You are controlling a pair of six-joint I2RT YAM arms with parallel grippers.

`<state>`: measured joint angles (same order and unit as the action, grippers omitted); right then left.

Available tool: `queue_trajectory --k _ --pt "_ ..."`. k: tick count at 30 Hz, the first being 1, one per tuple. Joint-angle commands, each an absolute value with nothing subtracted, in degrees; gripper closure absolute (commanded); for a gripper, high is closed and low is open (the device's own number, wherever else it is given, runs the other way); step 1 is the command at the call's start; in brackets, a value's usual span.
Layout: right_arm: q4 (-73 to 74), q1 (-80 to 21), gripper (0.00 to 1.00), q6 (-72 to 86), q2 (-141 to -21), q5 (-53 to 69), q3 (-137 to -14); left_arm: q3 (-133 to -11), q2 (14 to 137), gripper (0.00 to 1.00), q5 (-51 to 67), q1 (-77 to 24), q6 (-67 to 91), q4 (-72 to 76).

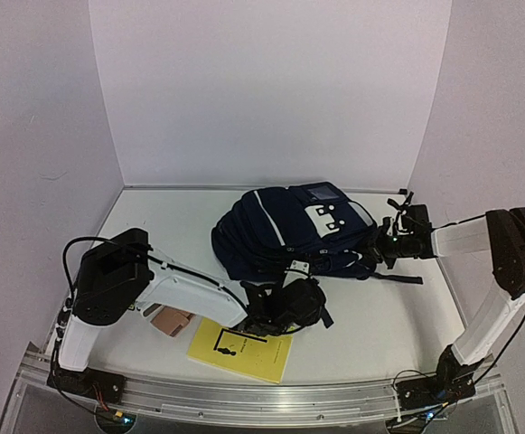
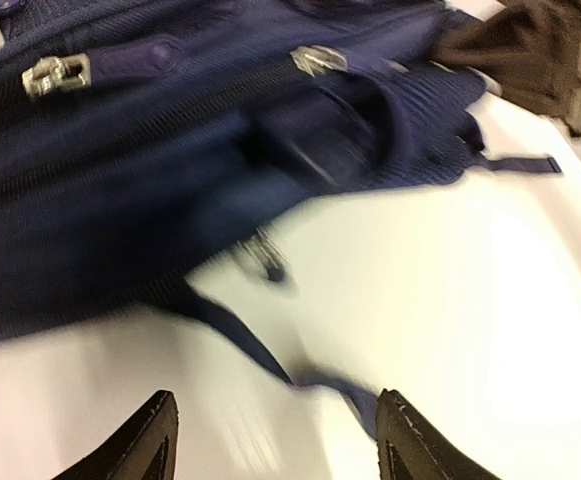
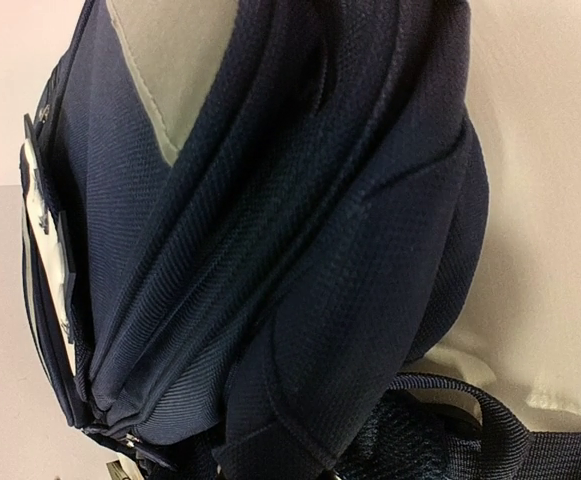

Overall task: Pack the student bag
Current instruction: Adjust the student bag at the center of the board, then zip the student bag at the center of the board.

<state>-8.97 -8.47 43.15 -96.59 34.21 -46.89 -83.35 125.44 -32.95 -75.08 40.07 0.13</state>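
Observation:
The student bag [image 1: 289,231], dark navy with a white patch, lies in the middle of the table. My left gripper [image 1: 303,294] sits low at its near edge. In the blurred left wrist view the left gripper [image 2: 275,435] is open, with table and part of a strap between the fingertips [image 2: 160,440]. A thin navy strap [image 2: 260,345] trails from the bag [image 2: 120,190] toward the right finger. My right gripper [image 1: 384,240] is pressed against the bag's right side. Navy fabric [image 3: 300,280] fills the right wrist view down to the jaws and hides the fingers, which are shut on it.
A yellow booklet [image 1: 239,351] lies near the front edge, below the left gripper. A pinkish-brown item [image 1: 170,318] sits partly under the left arm. Metal zipper pulls [image 2: 55,75] show on the bag. A black strap [image 1: 398,276] trails off to the right.

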Motion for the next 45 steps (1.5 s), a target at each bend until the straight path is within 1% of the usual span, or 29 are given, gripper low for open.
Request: queue_trajectory --k 1,3,4,6,8,11,18,27,37,43,45 --pt "-12.4 -9.9 1.0 46.7 -93.4 37.0 -47.3 -82.5 120.7 0.29 -41.2 -77.4 44.4 1.7" --pt "-12.4 -10.1 1.0 48.6 -93.2 36.4 -47.4 -83.6 121.9 0.26 -41.6 -77.7 45.2 1.3" --pt "-12.2 -10.3 1.0 49.4 -92.8 35.6 -47.4 -85.8 123.4 0.25 -42.3 -77.7 46.0 -1.4" --pt "-11.5 -11.0 1.0 50.2 -91.8 34.4 -47.1 -91.2 126.0 0.25 -45.5 -77.8 49.9 -9.8" --pt "-11.0 -11.7 1.0 50.7 -90.4 33.4 -46.6 -94.7 127.4 0.26 -48.0 -77.7 51.4 -13.1" --pt "-10.6 -12.5 1.0 50.8 -89.0 32.7 -46.4 -95.0 128.0 0.28 -49.4 -77.0 51.4 -11.7" --pt "-10.5 -13.0 1.0 50.8 -88.3 32.5 -46.3 -96.1 128.8 0.37 -45.2 -73.7 50.7 -9.4" --pt "-10.5 -13.5 1.0 51.1 -88.7 33.0 -46.5 -98.2 131.9 0.41 -41.4 -72.3 51.7 -10.2" --pt "-10.6 -13.8 1.0 51.2 -89.4 34.1 -46.7 -99.3 134.0 0.53 -38.6 -69.4 50.1 -7.6" --pt "-10.8 -14.2 1.0 51.4 -89.8 34.6 -46.8 -100.4 134.9 0.56 -38.6 -68.8 47.6 -5.9" --pt "-10.8 -14.2 1.0 51.4 -89.9 34.8 -46.8 -101.0 135.2 0.6 -38.7 -68.7 46.9 -5.7"
